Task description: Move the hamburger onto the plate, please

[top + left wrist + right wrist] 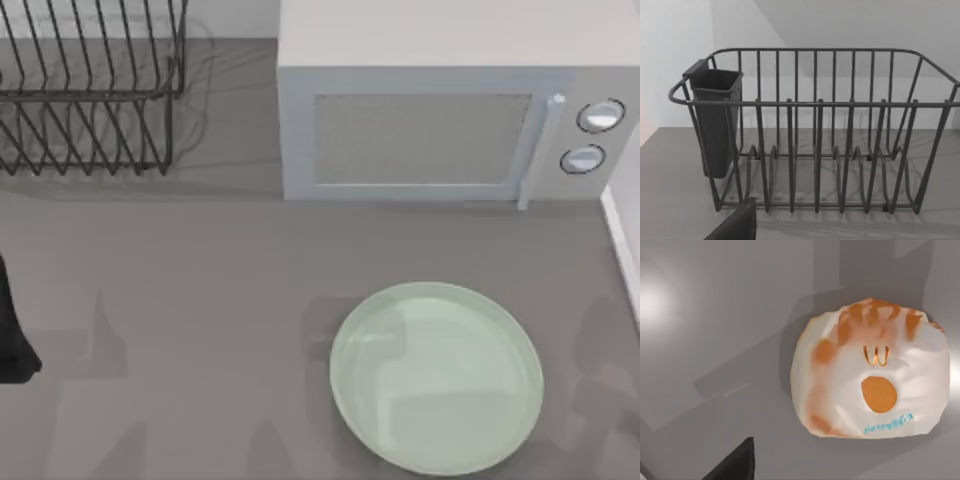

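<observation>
The hamburger (872, 370), a pale bun with orange patches and a small orange logo, lies on the grey table close under my right wrist camera. A dark corner of my right gripper (735, 465) shows beside it, apart from the bun. The pale mint-green plate (437, 376) rests on the table at the front right in the top view, with nothing on it. My left arm (12, 330) is parked at the table's left edge, and a dark part of my left gripper (737, 225) faces the dish rack.
A grey microwave (450, 110) with its door shut stands at the back right. A dark wire dish rack (85, 85) with a cutlery cup (715, 120) stands at the back left. A white wall edge (625, 240) borders the right side.
</observation>
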